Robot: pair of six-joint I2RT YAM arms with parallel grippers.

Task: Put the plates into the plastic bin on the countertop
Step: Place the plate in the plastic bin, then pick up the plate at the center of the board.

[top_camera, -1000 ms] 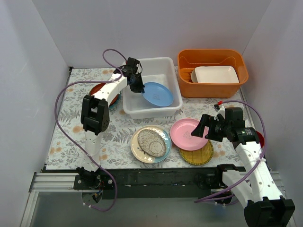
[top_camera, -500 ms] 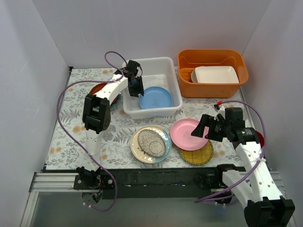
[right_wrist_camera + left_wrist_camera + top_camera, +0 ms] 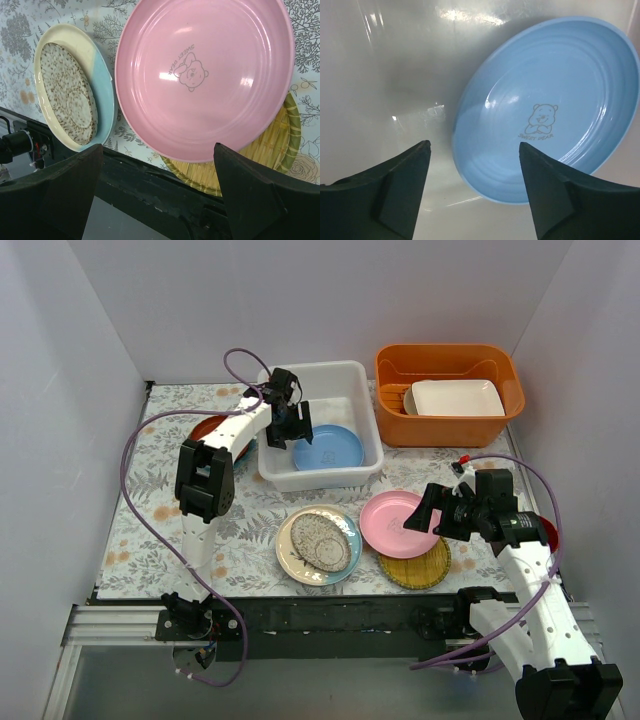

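Our right jaws, spread, hang straight above the pink plate (image 3: 205, 75); left jaws, spread too, above the blue plate (image 3: 545, 110).

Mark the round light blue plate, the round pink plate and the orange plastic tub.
round light blue plate (image 3: 545, 107): left wrist view, middle.
round pink plate (image 3: 205, 75): right wrist view, middle.
orange plastic tub (image 3: 450, 430): top view, near wall.

My left hand (image 3: 288, 426) hangs inside the plastic bin (image 3: 335, 405), close by its left wall; the light blue plate (image 3: 328, 447) covers the near floor (the far floor lies bare), and overhead is open.
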